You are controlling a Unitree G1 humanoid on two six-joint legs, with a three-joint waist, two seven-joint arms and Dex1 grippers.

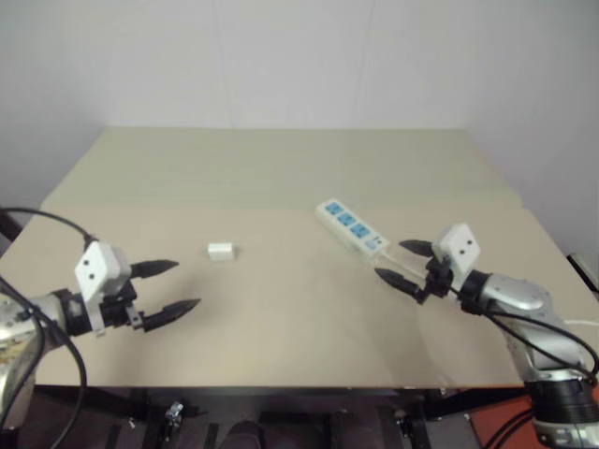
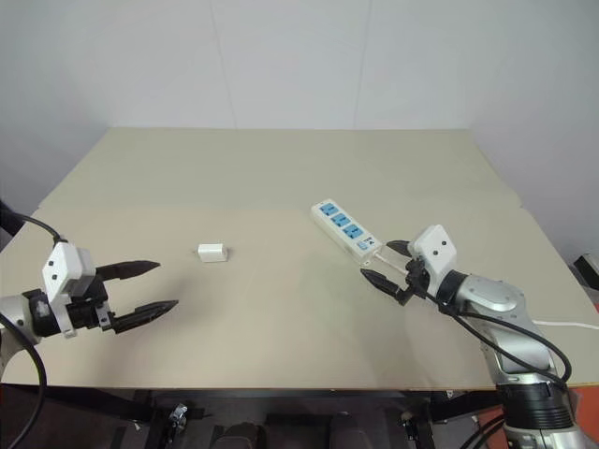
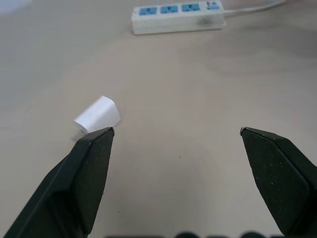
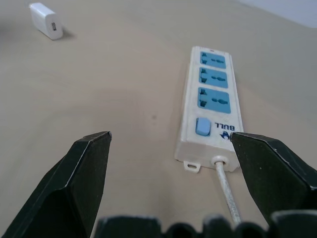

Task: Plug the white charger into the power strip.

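White charger (image 1: pixel 221 251) lies loose mid-table, just ahead of left gripper (image 1: pixel 168 286), fingers spread, empty, lined up for pickup. Power strip (image 1: pixel 352 227) lies flat near right gripper (image 1: pixel 404 263), fingers apart, likely poised to steady it.

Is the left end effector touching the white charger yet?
Apart. In the left eye view, bare table separates the open left end effector from the white charger, which lies loose, untouched.
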